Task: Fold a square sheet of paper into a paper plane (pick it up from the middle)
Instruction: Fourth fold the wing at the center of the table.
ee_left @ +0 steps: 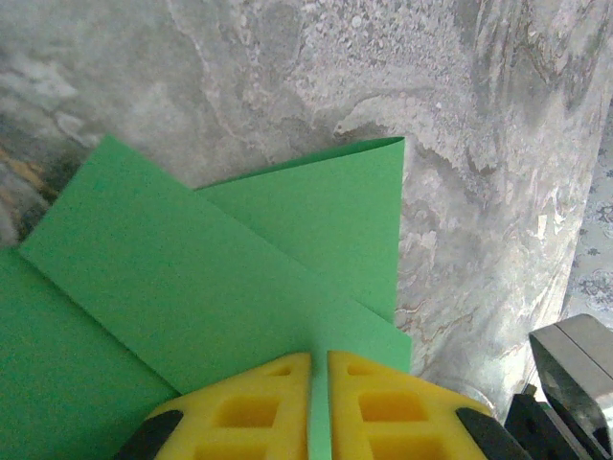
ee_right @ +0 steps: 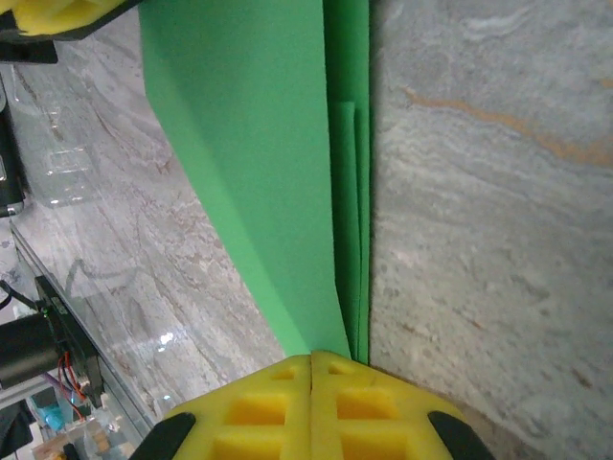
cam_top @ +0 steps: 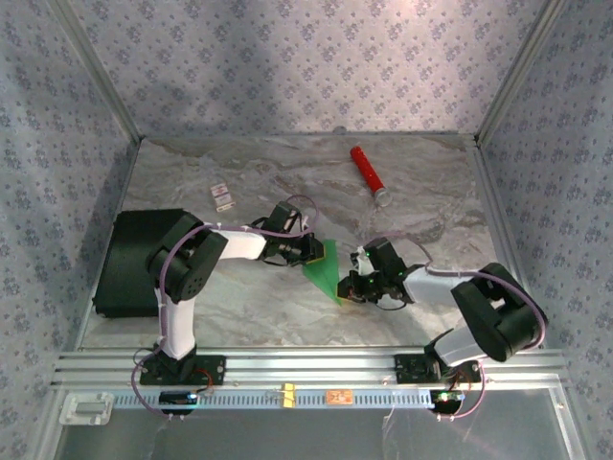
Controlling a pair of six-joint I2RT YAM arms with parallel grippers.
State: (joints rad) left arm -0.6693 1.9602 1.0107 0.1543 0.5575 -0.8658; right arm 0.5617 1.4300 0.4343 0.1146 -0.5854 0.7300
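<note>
The square sheet of paper (cam_top: 326, 270) is bright green and folded into a pointed wedge, at the table's middle between both arms. My left gripper (cam_top: 311, 251) is slightly open over its upper left edge. In the left wrist view the yellow fingertips (ee_left: 278, 383) stand slightly apart over the green paper (ee_left: 239, 259), whose flaps overlap in front. My right gripper (cam_top: 348, 287) is shut at the paper's lower pointed end. In the right wrist view the paper (ee_right: 268, 172) narrows down into the closed right gripper (ee_right: 313, 359), one flap standing up from the marble.
A red cylinder (cam_top: 367, 174) lies at the back right. A black flat box (cam_top: 139, 264) sits at the left edge, with a small white card (cam_top: 222, 196) behind it. An aluminium rail (cam_top: 306, 369) runs along the near edge. Patterned walls enclose the table.
</note>
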